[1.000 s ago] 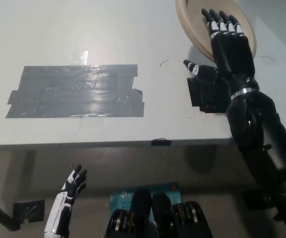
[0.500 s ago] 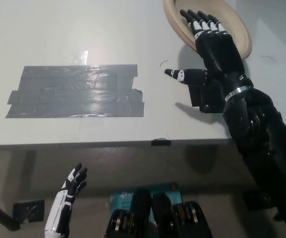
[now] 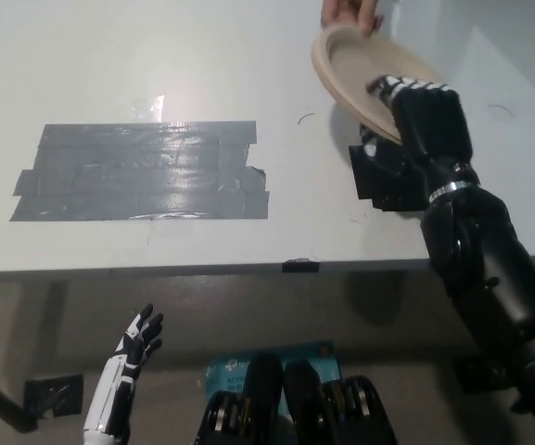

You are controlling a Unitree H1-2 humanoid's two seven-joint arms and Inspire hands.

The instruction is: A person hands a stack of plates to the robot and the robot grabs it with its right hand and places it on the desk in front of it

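Task object: the stack of beige round plates point(image 3: 355, 65) is at the far right of the desk. It is tilted, with its hollow face turned toward the camera. How many plates are in it cannot be made out.

Person: a person's hand point(image 3: 350, 13) at the top edge of the view holds the far rim of the stack.

Right hand: the black right hand point(image 3: 426, 116) reaches up from the lower right. Its fingers point(image 3: 392, 86) are curled over the near right rim of the stack, and its thumb is tucked under the lower edge, so it has a closed grip on the plates.

Contact with desk: the view does not show whether the stack touches the surface.

Left hand: the white left hand point(image 3: 137, 345) rests low at the lower left, below the desk's front edge. Its fingers are spread and it holds nothing.

Desk: the white flat desk point(image 3: 109, 56) fills the upper part of the view.

Tape patch: a wide grey patch of overlapping tape strips point(image 3: 142, 171) lies on the left half of the desk, well apart from the plates.

Black marker: a black square patch point(image 3: 378, 181) sits on the desk just under the right wrist.
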